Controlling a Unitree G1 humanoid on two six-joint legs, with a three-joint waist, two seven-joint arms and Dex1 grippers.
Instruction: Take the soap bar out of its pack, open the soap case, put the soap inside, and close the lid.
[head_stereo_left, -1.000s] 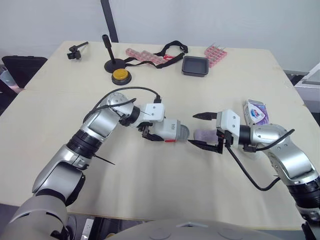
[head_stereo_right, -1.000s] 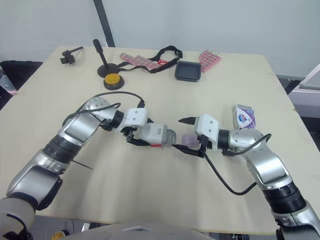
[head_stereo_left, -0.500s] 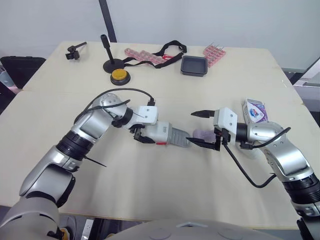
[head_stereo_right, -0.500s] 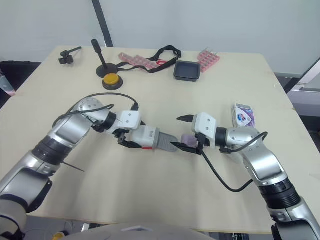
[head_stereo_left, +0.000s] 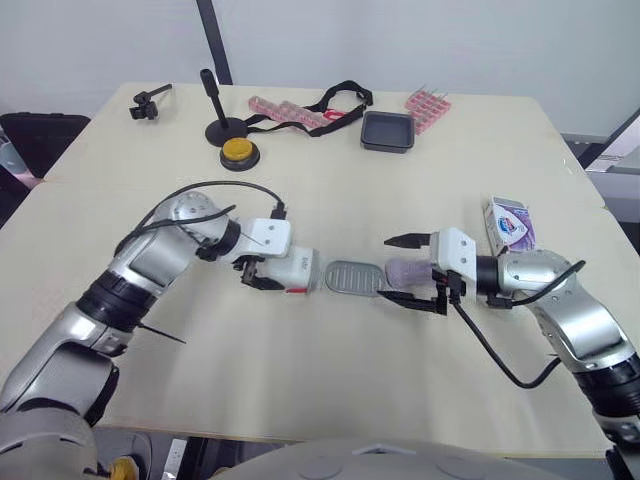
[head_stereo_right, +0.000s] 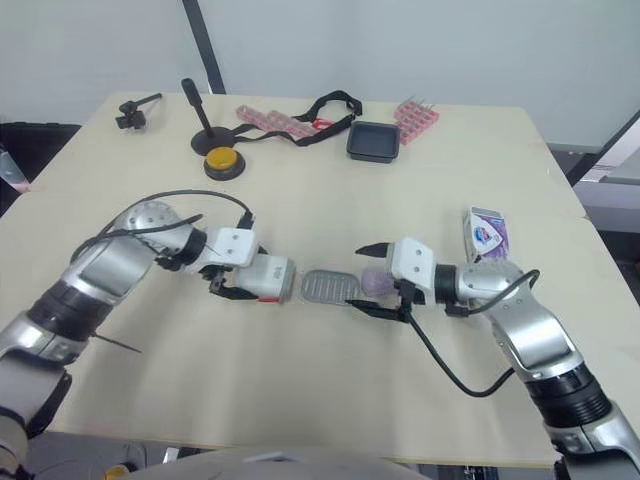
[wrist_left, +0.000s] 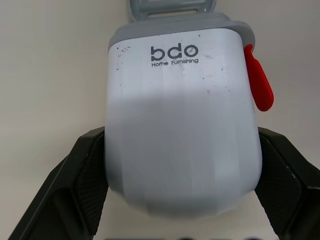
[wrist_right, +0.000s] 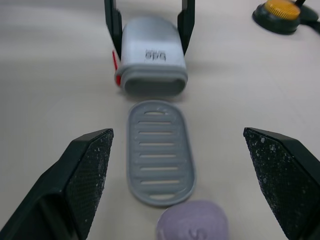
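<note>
Clamps the soap case (head_stereo_left: 298, 270) in the left gripper (wrist_left: 181, 150), fingers pressed on both flanks, forearm low and reaching toward the centre of the table (head_stereo_left: 300, 390). Shows the case opened: grey slatted tray (head_stereo_left: 353, 278) pulled fully out, flat, just beside the case mouth. Straddles the bare purple soap bar (head_stereo_left: 407, 271) with the right gripper (head_stereo_left: 390, 269), fingers spread wide and clear of it, wrist level, pointing at the tray. Leaves the soap pack (head_stereo_left: 510, 222) further right. Judged: unpacked and opened; yet to load the soap and close.
</note>
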